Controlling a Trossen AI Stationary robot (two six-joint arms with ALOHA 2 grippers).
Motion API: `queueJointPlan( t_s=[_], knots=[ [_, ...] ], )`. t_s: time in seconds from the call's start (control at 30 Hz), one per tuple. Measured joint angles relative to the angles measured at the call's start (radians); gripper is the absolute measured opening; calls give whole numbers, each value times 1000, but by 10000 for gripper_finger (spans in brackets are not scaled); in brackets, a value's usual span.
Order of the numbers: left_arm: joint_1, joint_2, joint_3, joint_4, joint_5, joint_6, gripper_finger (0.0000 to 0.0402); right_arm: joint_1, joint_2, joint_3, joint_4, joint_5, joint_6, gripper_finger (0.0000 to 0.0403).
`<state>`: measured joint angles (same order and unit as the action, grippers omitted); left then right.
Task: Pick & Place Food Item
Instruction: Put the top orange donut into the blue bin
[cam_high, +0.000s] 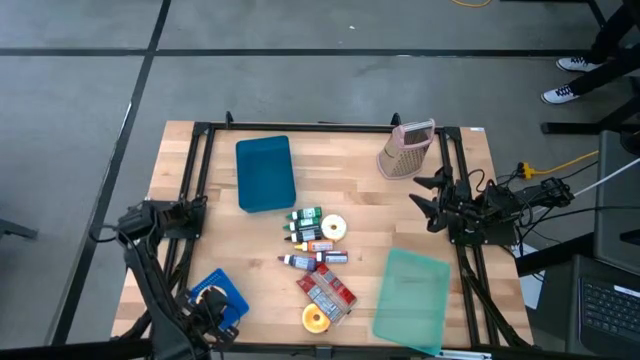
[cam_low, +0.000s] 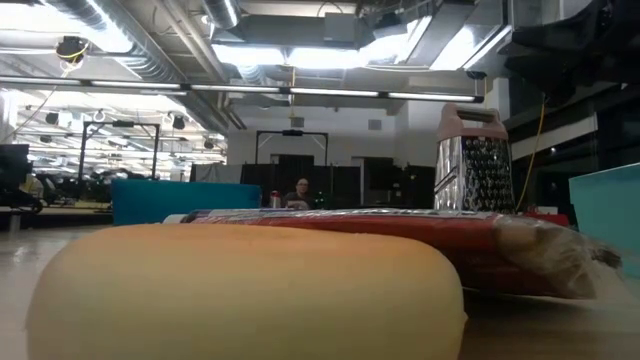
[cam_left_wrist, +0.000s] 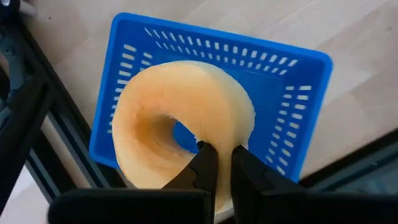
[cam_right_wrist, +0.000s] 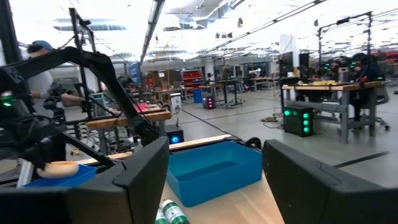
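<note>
A pale yellow ring-shaped pastry (cam_left_wrist: 180, 118) hangs over a small blue slotted basket (cam_left_wrist: 292, 93) at the table's near left corner, with my left gripper (cam_left_wrist: 224, 171) shut on it; from above they show as the basket (cam_high: 228, 287) and the gripper (cam_high: 210, 302). The right wrist view shows the pastry (cam_right_wrist: 59, 168) level with the basket's rim. Whether it touches the basket's floor, I cannot tell. My right gripper (cam_high: 425, 195) waits open at the table's right side, holding nothing. My left gripper pinches the ring's wall (cam_left_wrist: 221, 146) between its two fingers. One finger (cam_left_wrist: 204, 165) stands at the edge of the hole, the other (cam_left_wrist: 245, 171) on the outer side. The fingers come steeply from above. The ring lies tilted over the basket.
A second pale ring (cam_high: 316, 318), a red packet (cam_high: 328, 290), small bottles (cam_high: 310, 235) and a white roll (cam_high: 333, 226) lie mid-table. A teal bin (cam_high: 265, 172) sits far left, a metal grater (cam_high: 405, 148) far right, a light green tray (cam_high: 412, 298) near right.
</note>
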<state>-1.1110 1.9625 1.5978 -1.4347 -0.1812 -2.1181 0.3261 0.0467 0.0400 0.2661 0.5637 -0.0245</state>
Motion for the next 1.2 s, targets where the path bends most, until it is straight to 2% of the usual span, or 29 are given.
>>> queueJointPlan(
  t_s=[0.27, 0.53, 0.7, 0.8, 1.03, 1.2],
  knots=[
    [0, 1, -57, 31, -11, 0, 18, 0, 0, 0, 0, -7, 22, 254],
    [1, 2, -166, 182, -33, 0, 27, 0, 0, 0, 0, -7, 25, 254],
    [1, 2, -176, 187, -34, 12, 39, 0, 0, 0, 1, -7, 45, 254],
    [1, 2, -176, 191, -35, 28, 70, 0, 0, 0, 1, -7, 44, 254],
    [1, 2, -165, 202, -65, 40, 181, 0, 0, 0, 1, -7, 44, 254],
    [2, 2, -96, 89, -79, 39, 236, 0, 0, 0, 1, -7, 43, 254]
  ],
)
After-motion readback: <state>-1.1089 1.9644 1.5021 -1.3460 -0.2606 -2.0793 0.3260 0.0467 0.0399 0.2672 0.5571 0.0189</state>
